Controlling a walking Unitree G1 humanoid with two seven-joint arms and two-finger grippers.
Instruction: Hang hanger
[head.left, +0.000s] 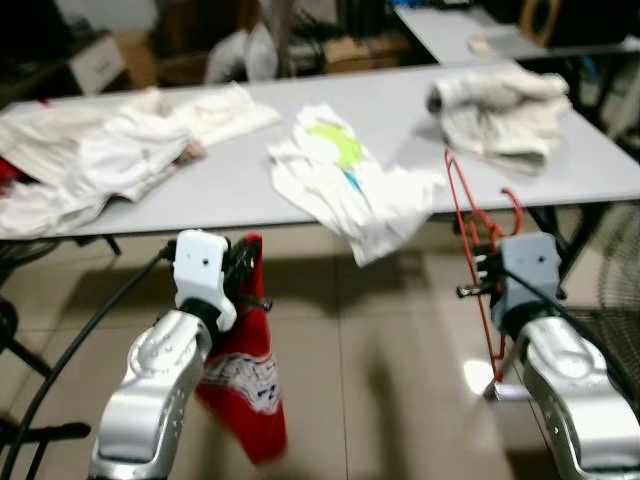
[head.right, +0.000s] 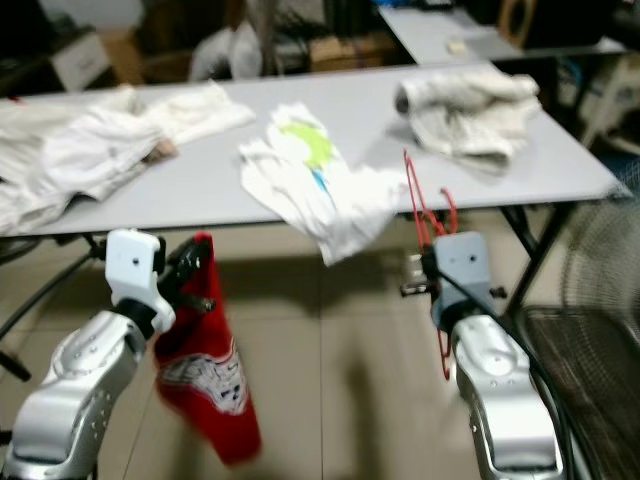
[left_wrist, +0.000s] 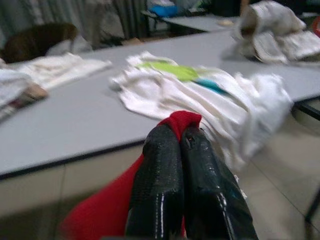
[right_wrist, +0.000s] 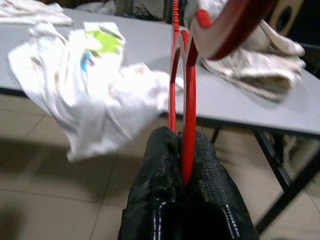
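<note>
Right pincer, lower right, pinching thin red wire hanger: long axis upright, hook toward grey table. Left pincer, lower left, pressed together on hanging red cloth.

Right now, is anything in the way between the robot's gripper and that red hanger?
No. The right gripper is already shut on the red hanger, holding it beside the table. The left gripper is shut on a red garment. No rail to hang it on can be seen.

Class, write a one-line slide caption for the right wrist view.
Right tool shut on a red hanger, facing a white shirt on the grey table.
</note>
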